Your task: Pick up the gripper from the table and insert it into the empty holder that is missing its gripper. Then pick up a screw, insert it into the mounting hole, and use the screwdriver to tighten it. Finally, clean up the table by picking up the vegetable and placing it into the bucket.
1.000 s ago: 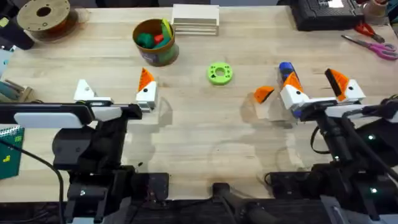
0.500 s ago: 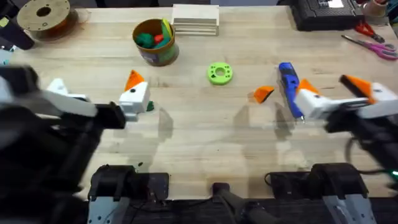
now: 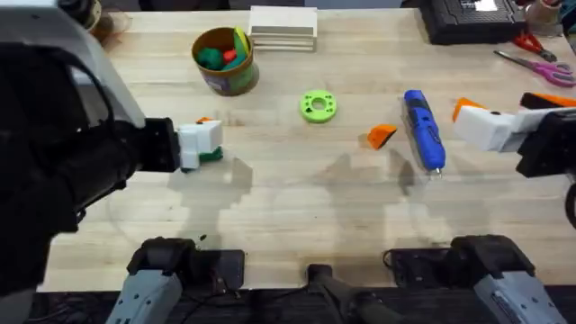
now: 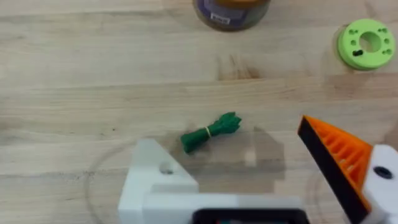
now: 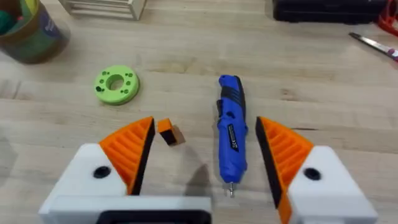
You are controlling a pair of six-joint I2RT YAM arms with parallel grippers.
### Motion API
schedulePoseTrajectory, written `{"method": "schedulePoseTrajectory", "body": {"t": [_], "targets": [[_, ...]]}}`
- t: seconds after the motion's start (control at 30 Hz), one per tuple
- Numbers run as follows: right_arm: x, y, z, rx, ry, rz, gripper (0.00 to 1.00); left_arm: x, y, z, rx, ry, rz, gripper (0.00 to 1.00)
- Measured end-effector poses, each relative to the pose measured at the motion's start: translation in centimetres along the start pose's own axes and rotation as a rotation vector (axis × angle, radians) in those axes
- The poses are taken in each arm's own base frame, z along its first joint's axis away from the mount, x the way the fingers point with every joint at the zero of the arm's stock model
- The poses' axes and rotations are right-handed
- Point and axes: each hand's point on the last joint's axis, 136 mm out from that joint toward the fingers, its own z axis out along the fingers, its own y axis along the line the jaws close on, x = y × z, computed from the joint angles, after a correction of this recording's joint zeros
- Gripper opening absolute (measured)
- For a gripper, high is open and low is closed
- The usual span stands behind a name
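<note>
The loose orange gripper [image 3: 382, 136] [image 5: 169, 132] lies on the table just left of the blue screwdriver [image 3: 423, 129] [image 5: 232, 140]. My left gripper [image 3: 202, 135] [image 4: 227, 138] is open above the green vegetable [image 4: 211, 132] [image 3: 211, 155]. One of its fingers is the bare white holder [image 4: 155, 180]; the other carries an orange wedge. My right gripper [image 3: 493, 103] [image 5: 205, 124] is open and empty, right of the screwdriver. The bucket [image 3: 223, 61] [image 4: 231, 9] stands at the back with toy vegetables inside. I cannot make out a screw.
A lime-green ring disc [image 3: 318, 106] [image 5: 116, 84] lies mid-table. A white slatted rack sits just right of the bucket. Scissors [image 3: 540, 67] and a black box [image 3: 472, 18] are at the back right. My left arm looms large and dark at the left.
The left arm has risen close under the camera, its gripper turning over the green vegetable. The right gripper has moved right, off the screwdriver.
</note>
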Motion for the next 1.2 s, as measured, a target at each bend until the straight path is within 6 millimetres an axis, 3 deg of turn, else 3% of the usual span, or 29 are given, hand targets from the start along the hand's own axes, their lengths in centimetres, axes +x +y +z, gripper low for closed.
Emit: {"method": "schedulePoseTrajectory", "body": {"t": [0.1, 0.13, 0.17, 0.23, 0.3, 0.4, 0.43, 0.57, 0.77, 1.03, 1.2], "targets": [[0.0, 0.0, 0.0, 0.0, -0.001, 0.0, 0.946, 0.2, 0.0, 0.5, 0.0, 0.028, -0.003, 0.974], [0.0, 0.0, 0.0, 0.0, 0.0, 0.0, 0.947, 0.3, 0.0, 0.6, 0.002, 0.034, -0.003, 0.862], [0.0, 0.0, 0.0, 0.0, -0.001, 0.0, 0.946, 0.3, -0.1, 0.7, 0.005, 0.038, -0.002, 0.372], [0.0, 0.0, 0.0, 0.0, -0.001, 0.0, 0.946, 0.3, -0.1, 0.7, 0.008, 0.037, 0.002, 0.096], [0.0, 0.0, 0.0, 0.0, -0.001, 0.0, 0.946, 0.0, -0.2, 0.7, 0.011, 0.026, 0.006, 0.372], [0.0, 0.0, 0.0, 0.0, -0.001, 0.0, 0.947, -0.4, -0.2, 0.7, 0.011, 0.011, 0.006, 0.865], [0.0, 0.0, 0.0, 0.0, -0.001, 0.0, 0.947, -0.4, -0.2, 0.8, 0.012, 0.011, 0.002, 0.947], [0.0, 0.0, 0.0, 0.0, -0.001, 0.0, 0.947, -1.0, -0.7, 0.7, 0.041, -0.016, 0.004, 0.985], [0.0, 0.0, 0.0, 0.0, -0.001, 0.0, 0.946, -5.5, -1.5, 0.2, 0.085, -0.198, 0.02, 0.985], [0.0, 0.0, 0.0, 0.0, -0.001, 0.0, 0.947, -5.5, -2.6, 0.1, 0.152, -0.199, 0.027, 0.985], [0.0, 0.0, 0.0, 0.0, -0.001, 0.0, 0.947, -7.9, -3.4, -0.7, 0.194, -0.305, 0.045, 0.986]]}}
